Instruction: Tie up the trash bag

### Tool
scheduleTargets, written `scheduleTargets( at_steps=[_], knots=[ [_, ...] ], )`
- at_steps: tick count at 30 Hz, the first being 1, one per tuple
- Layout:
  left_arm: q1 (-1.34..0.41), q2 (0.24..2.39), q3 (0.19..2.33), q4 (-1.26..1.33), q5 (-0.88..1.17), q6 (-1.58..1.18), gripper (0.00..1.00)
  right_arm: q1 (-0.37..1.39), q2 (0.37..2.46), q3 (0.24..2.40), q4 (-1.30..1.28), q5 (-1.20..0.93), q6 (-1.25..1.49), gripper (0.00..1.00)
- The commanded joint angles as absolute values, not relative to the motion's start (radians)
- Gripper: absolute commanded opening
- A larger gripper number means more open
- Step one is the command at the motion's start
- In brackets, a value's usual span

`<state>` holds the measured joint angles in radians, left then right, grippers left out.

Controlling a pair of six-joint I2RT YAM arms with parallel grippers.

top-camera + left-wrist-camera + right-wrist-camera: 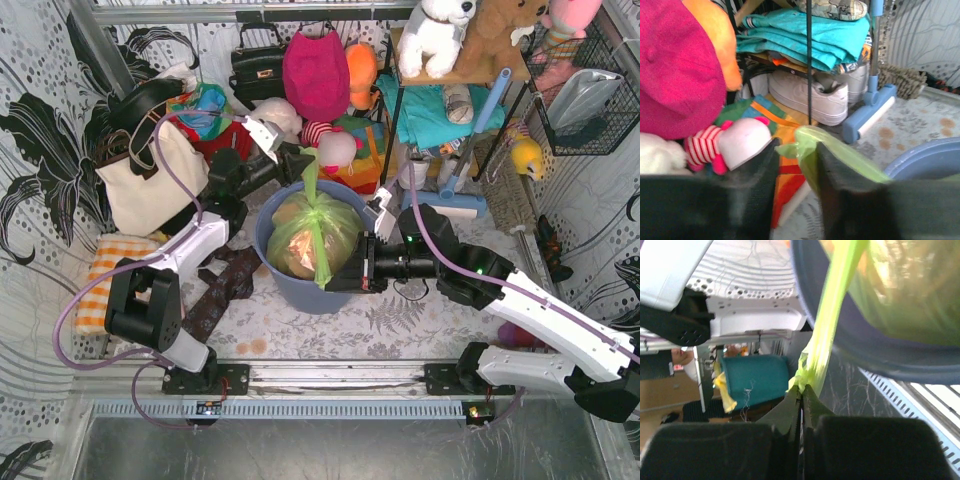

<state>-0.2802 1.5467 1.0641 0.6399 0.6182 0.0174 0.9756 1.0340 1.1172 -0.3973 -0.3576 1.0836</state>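
Bag: thin translucent lime-green plastic trash bag (pixel 315 235), handling limp, light, slippery.
Left pincer (pixel 797 150): standing spread at its 12 o'clock.
Right pincer (pixel 801 390): pinching its twisted 5 o'clock strip.

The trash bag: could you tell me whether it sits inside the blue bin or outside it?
Inside. The trash bag fills the blue bin, whose rim shows around it; only its twisted tails reach past the rim.
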Motion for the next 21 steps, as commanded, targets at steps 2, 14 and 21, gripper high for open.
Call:
scheduleTargets(
  at_steps=[2,14,21],
  knots=[
    [-0.267,1.491,1.137,0.701,0.589,0.018,0.57,0.993,1.003,1.211,-0.411,-0.468,1.044,0.07],
    [-0.263,1.362,1.209,0.672,0.49,0.028,0.91,0.993,1.077,1.549,-0.623,-0.29,0.793,0.51],
    [-0.258,1.276,1.209,0.496,0.251,0.015,0.98,0.989,1.102,1.553,-0.581,0.199,0.531,0.79]
  ],
)
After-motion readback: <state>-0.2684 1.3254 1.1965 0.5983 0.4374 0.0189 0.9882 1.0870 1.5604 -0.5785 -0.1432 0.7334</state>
